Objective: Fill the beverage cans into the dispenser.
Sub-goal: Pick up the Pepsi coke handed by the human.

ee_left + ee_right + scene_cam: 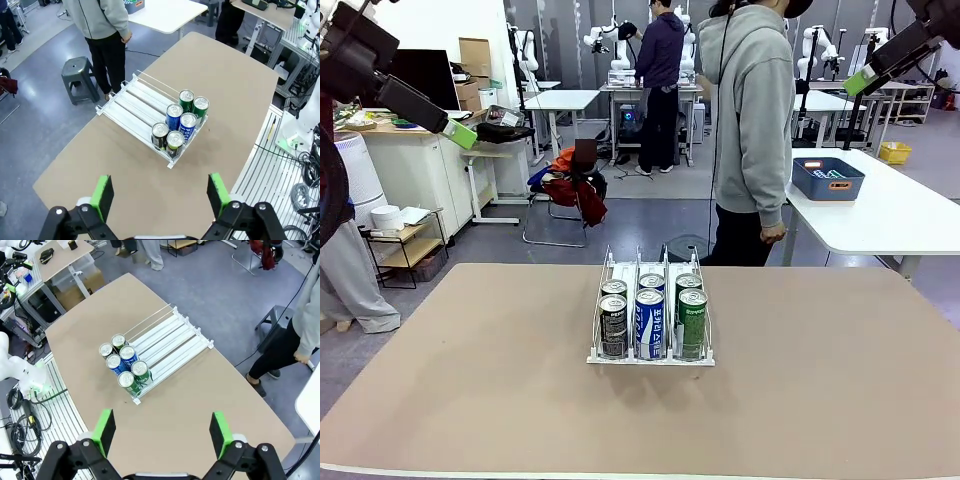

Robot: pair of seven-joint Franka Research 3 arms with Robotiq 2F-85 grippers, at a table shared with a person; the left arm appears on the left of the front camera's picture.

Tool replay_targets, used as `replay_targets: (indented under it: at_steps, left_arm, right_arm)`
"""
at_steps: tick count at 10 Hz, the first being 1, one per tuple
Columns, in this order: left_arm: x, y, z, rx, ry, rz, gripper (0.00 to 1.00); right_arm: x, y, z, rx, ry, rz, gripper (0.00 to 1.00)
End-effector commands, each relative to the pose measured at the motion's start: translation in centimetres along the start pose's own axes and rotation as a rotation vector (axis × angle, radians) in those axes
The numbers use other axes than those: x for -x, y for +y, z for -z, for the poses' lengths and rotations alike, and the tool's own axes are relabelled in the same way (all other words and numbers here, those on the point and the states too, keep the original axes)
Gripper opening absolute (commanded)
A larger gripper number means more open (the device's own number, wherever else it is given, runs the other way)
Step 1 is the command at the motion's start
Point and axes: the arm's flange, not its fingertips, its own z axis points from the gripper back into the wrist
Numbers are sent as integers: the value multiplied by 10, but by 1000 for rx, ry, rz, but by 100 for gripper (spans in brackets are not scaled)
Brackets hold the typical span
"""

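The clear-and-white three-lane wire-divided dispenser (650, 359) sits mid-table, with six slim silver-topped beverage cans (650, 322), black, blue-and-white and green, paired at its front lip. Wrist views reveal bare lanes behind them, foreshortened from the front. The tabletop (470, 380) lies open all round. The left gripper (159, 192) and right gripper (160, 430) hang high, jaws spread, empty. A person (750, 130) stands at twelve o'clock.

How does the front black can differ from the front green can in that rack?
The front black can is dark with pale print; the front green can is green. The black one stands in the dispenser's left lane, the green one in the right. Both stand upright at the front lip, silver-topped.
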Motion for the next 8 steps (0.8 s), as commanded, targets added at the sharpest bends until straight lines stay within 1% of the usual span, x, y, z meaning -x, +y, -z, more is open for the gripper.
replay_targets:
  at_steps: [1,2,3,4,5,7,8]
  left_arm:
    - [0,-1,0,-2,-2,0,100]
    - [-11,5,-5,10,44,-65,100]
    - [-29,9,-12,13,125,-134,100]
    - [-42,10,-19,12,148,-144,100]
    - [-51,8,-23,14,165,-134,100]
    - [-63,3,-32,-1,174,-122,100]
    - [-67,0,-36,-2,168,-122,100]
  right_arm:
    - [-1,0,-1,-5,-12,3,100]
    - [-1,0,-1,-5,-12,3,100]
    - [0,0,0,0,0,0,100]
    - [3,5,-2,48,12,-10,100]
    - [5,11,-4,65,26,-8,100]
    - [7,20,-10,40,44,-4,100]
    - [9,25,-15,43,33,-13,100]
